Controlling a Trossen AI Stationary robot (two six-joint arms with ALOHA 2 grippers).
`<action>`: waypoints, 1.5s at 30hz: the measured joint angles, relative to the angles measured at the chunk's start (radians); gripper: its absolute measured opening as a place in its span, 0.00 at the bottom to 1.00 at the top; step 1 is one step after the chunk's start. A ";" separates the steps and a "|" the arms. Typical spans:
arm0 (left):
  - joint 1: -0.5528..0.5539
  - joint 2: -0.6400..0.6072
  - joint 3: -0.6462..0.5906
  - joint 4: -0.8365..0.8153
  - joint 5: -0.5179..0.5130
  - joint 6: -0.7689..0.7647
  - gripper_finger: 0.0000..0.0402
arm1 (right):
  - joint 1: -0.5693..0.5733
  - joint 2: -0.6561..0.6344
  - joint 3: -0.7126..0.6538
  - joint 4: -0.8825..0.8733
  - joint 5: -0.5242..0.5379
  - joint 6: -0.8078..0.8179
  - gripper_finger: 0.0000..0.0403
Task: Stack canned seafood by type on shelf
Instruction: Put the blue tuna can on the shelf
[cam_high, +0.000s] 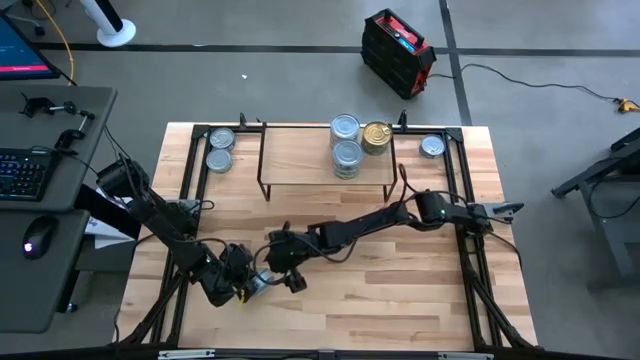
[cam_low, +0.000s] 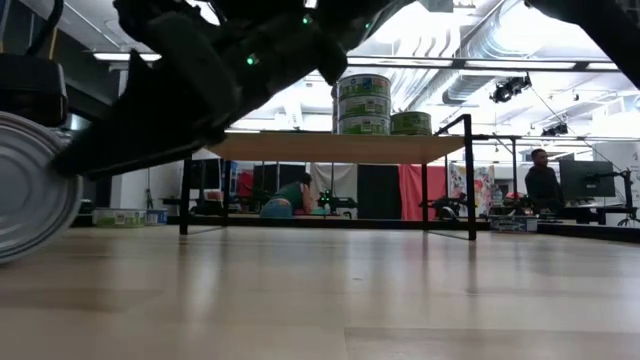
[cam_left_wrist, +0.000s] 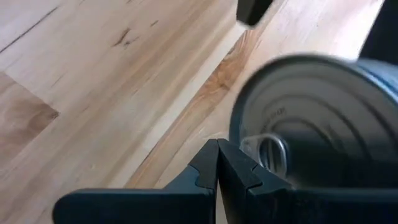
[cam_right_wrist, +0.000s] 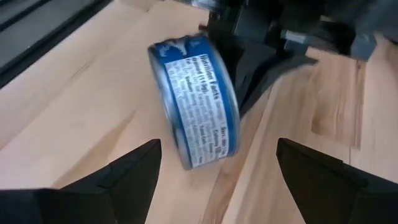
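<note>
A blue-labelled tin (cam_right_wrist: 196, 99) stands on its rim on the table, near the front left, silver lid (cam_left_wrist: 311, 118) toward my left gripper. My left gripper (cam_left_wrist: 217, 155) is shut right beside that lid. My right gripper (cam_right_wrist: 217, 149) is open, one finger on either side of the tin's rim, touching nothing. In the high view the tin (cam_high: 258, 283) lies between my left gripper (cam_high: 240, 285) and my right gripper (cam_high: 284, 272). The shelf (cam_high: 300, 150) carries silver tins (cam_high: 346, 143) and a gold tin (cam_high: 376, 137). My left gripper has its shut fingers (cam_left_wrist: 249, 177) against the tin's lid face, beside the pull tab (cam_left_wrist: 268, 151), coming slanting down from the table's left. Nothing is pinched between the fingers. The tin stands on its rim on the table, slightly tilted.
Two loose tins (cam_high: 221, 150) lie on the table left of the shelf and one tin (cam_high: 432, 146) right of it. The table's black frame rails (cam_high: 470, 250) run along both sides. Bare wood lies in front of the shelf. People show in the room behind (cam_low: 543, 180).
</note>
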 joint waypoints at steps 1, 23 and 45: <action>0.001 0.000 0.000 -0.002 -0.005 0.000 0.00 | 0.002 0.004 0.000 0.017 0.000 0.004 0.77; 0.079 -0.242 0.076 -0.323 0.005 0.103 0.00 | 0.016 0.024 0.000 0.068 0.072 0.050 0.77; -0.213 0.058 0.243 -0.150 0.164 -0.172 0.00 | 0.010 0.023 0.000 0.089 0.058 0.023 0.77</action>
